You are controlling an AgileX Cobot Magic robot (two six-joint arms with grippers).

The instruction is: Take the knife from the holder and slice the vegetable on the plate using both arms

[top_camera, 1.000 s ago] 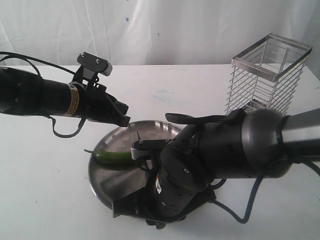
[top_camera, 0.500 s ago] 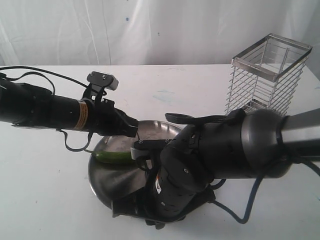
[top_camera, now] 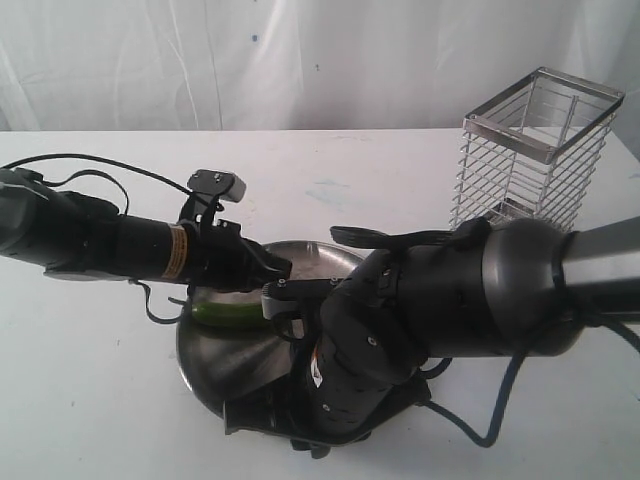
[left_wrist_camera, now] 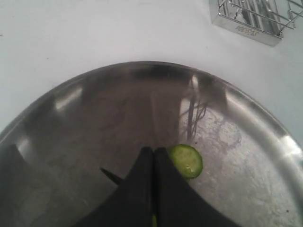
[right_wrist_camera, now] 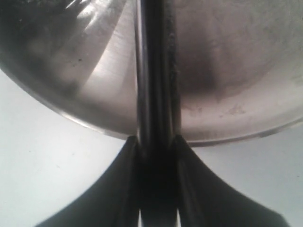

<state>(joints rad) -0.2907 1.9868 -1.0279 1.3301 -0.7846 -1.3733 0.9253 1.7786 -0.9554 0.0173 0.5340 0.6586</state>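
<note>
**Knife out over the plate, chili lying on it**

Nearest me, the right gripper (right_wrist_camera: 155, 142) is clamped round the black knife (right_wrist_camera: 154, 71), which reaches over the near rim of the steel plate (top_camera: 215, 360). The green chili (top_camera: 228, 313) lies on the plate's left side. Just over it, the left gripper (left_wrist_camera: 154, 153) has its jaws pressed together, tips beside a cut green slice (left_wrist_camera: 186, 161). Far right, the wire holder (top_camera: 535, 160) stands on the white table (top_camera: 90, 400).
</note>
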